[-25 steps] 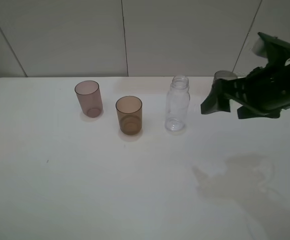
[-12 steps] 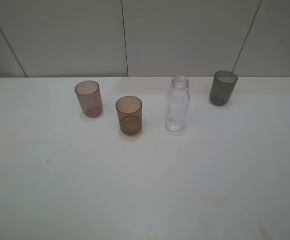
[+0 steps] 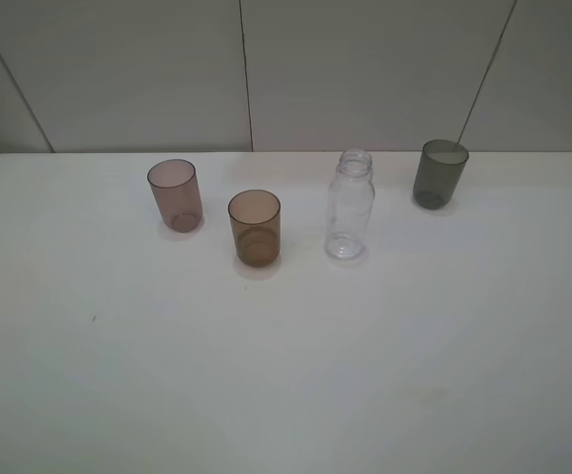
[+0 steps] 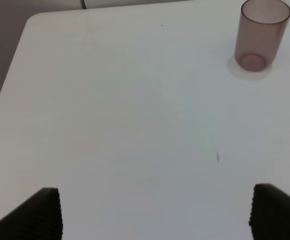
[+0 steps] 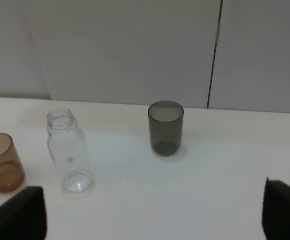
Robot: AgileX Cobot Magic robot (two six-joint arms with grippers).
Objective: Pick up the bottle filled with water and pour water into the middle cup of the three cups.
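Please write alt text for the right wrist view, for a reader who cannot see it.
An uncapped clear plastic bottle stands upright on a white table, between an amber-brown cup and a dark grey cup, touching neither. The open right gripper shows only as two dark fingertips at the picture's corners.

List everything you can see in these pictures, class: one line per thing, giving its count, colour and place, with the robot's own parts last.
table: one, white, under everything.
pinkish-mauve cup: one, far left of the row.
amber-brown cup: one, middle of the three cups, left of the bottle.
bottle: one, clear, uncapped, upright between amber and grey cups.
dark grey cup: one, far right, near the wall.
left tool: one, black, open, above bare table.
right tool: one, black, open, facing bottle and grey cup.
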